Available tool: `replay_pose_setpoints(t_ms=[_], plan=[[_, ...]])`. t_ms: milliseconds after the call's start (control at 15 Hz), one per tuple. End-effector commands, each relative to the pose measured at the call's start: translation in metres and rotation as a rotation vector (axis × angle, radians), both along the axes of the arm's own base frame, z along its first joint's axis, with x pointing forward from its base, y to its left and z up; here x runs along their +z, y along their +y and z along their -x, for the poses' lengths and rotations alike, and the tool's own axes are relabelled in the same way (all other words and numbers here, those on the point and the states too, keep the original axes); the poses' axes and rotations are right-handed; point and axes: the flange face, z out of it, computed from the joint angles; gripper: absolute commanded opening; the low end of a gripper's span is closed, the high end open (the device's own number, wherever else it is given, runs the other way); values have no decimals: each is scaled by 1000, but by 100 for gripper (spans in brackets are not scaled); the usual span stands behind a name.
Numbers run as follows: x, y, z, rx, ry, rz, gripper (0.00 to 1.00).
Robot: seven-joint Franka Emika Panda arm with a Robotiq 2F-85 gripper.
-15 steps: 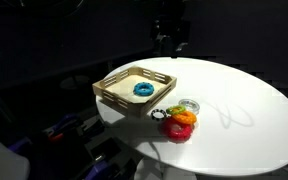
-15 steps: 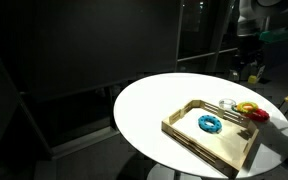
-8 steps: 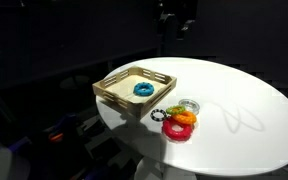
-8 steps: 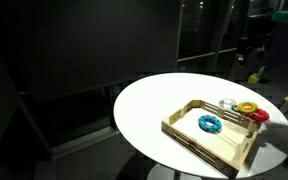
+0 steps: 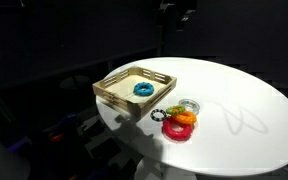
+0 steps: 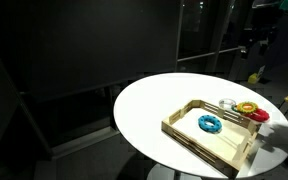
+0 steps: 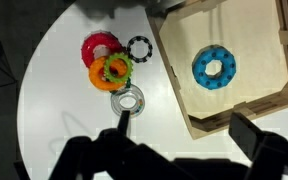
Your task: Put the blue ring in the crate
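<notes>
The blue ring (image 5: 142, 90) lies flat on the pale bottom of the tan wooden crate (image 5: 112, 94). It shows in both exterior views (image 6: 210, 123) and in the wrist view (image 7: 214, 68). The crate (image 6: 181, 130) stands on the white round table; its slatted rim shows in the wrist view (image 7: 239, 103). My gripper (image 5: 174, 12) hangs high above the far side of the table, apart from everything. It also shows near the top in an exterior view (image 6: 257, 20). In the wrist view its fingers (image 7: 189, 125) are spread wide and empty.
A red ring (image 7: 97, 48), an orange ring (image 7: 111, 70), a small black ring (image 7: 138, 47) and a clear ring (image 7: 127, 99) lie on the white table (image 5: 234, 110) beside the crate. The surroundings are dark.
My gripper has risen higher above the table, moving up towards the top of the exterior views. The blue ring and the crate have not moved.
</notes>
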Motion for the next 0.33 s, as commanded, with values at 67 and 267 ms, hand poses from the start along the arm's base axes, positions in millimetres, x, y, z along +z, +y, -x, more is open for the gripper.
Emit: replay_pose_setpoints(t_ms=[67,267], plan=[[-3,0,-1,-1,10,-4,100],[-6,0,-1,0,15,-5,100]])
